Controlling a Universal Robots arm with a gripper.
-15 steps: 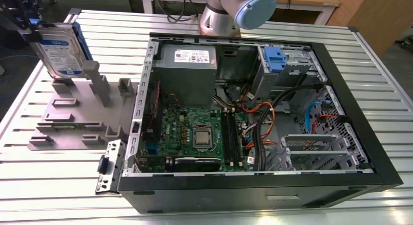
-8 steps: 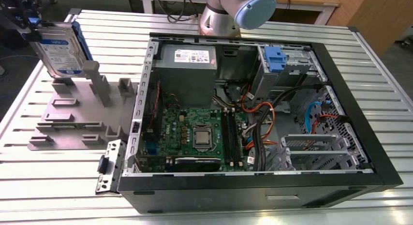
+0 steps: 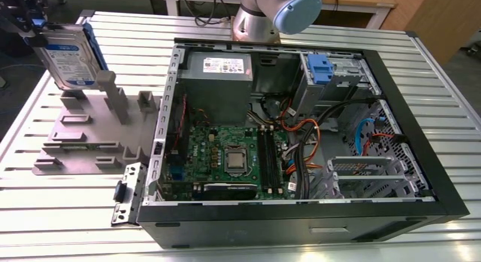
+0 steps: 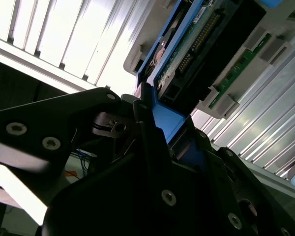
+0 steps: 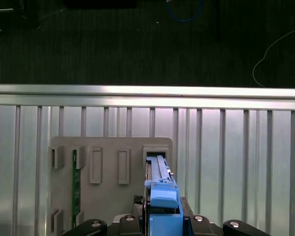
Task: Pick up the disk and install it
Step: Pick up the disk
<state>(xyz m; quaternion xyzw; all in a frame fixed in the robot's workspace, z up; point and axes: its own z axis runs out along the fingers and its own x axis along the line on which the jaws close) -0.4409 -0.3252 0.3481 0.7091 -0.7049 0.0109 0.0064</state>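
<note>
Slatted metal desk (image 3: 421, 65), exterior view, read from that view's left to its right. At far left your end effector (image 3: 31, 31) is closed on the upper end of the disk (image 3: 69, 58), which stands on edge over the grey fixture (image 3: 83, 135); you cannot tell whether it touches the slot. Beside the fixture lies the open computer case (image 3: 421, 177), holding the motherboard (image 3: 225, 152) and, farther right, a blue tab (image 3: 319, 67). Both wrist views show the disk's blue bracket clamped in the end effector.

You have a disk (image 3: 69, 56) of dull silver metal with a glossy paper label, edged in smooth blue plastic; the ribbed metal tabletop (image 3: 421, 76) shines, the grey holder (image 3: 83, 141) looks matt plastic.
</note>
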